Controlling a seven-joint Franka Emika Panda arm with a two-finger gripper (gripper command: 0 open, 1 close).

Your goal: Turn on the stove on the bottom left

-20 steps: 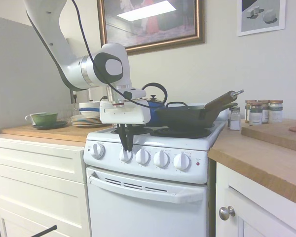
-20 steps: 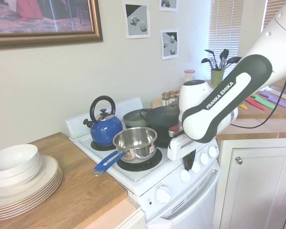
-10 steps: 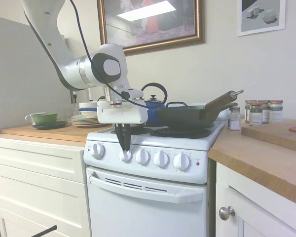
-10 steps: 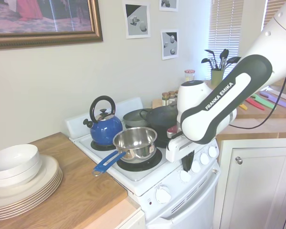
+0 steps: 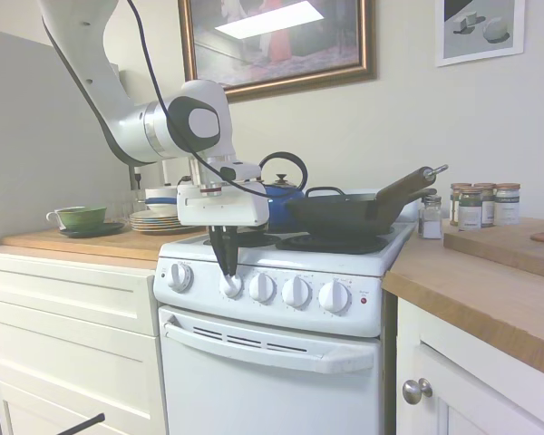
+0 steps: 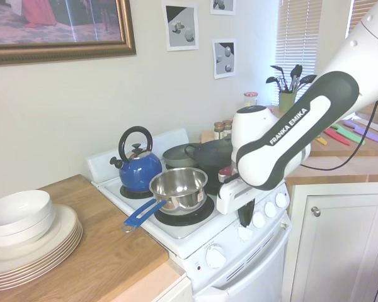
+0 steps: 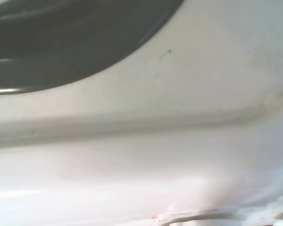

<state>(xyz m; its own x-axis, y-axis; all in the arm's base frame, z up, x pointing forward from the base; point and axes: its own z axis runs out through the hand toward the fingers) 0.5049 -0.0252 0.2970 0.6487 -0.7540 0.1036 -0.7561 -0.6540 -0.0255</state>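
While pointing down, pincer (image 5: 225, 269) meets stove (image 5: 272, 353) knob (image 5: 230, 286).

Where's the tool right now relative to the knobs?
In the first exterior view, the tool hangs over the stove front, tips at the second knob from the left.

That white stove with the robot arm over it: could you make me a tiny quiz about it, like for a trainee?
1. True or false: the gripper is down at the stove's second knob from the left in the first exterior view.
2. What sits on the front burner nearest the plates? A) blue kettle B) steel saucepan C) black pan
3. Fill in: the saucepan has a ___ handle.

Key: 1 true; 2 B; 3 blue.
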